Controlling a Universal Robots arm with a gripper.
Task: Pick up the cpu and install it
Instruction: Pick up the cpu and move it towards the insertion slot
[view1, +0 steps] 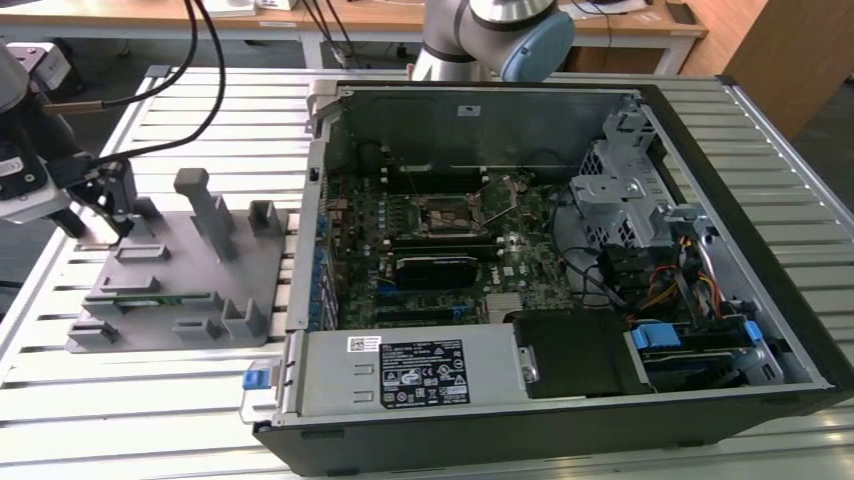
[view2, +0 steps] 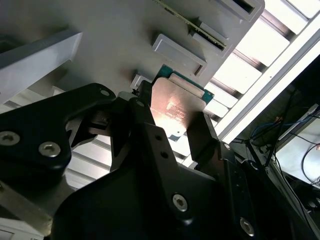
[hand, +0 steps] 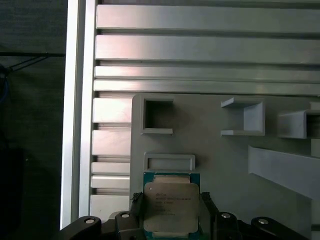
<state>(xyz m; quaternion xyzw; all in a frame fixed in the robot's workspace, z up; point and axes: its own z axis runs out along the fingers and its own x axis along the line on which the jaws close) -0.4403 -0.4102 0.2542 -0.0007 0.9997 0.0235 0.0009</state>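
Note:
The cpu (hand: 171, 200) is a small square chip with a pale metal top and a green edge. In both wrist views it sits between my gripper's dark fingers (hand: 136, 201), which press on two opposite edges. In the second wrist view the cpu (view2: 176, 104) catches a warm glint, with my gripper (view2: 175, 127) shut around it. It is at one corner of the grey plastic holder (hand: 215, 155). In the exterior view my gripper (view1: 104, 225) hangs over the holder's (view1: 187, 290) far corner at the exterior view's left. The dark motherboard socket (view1: 451, 212) lies inside the open computer case.
The open computer case (view1: 747, 200) takes up the middle and the exterior view's right, with cables and drive cages inside. A green memory stick (view1: 150, 298) lies in the holder. Upright grey posts (view1: 200, 205) stand on the holder beside my gripper. Everything rests on a slatted aluminium table (view1: 160, 400).

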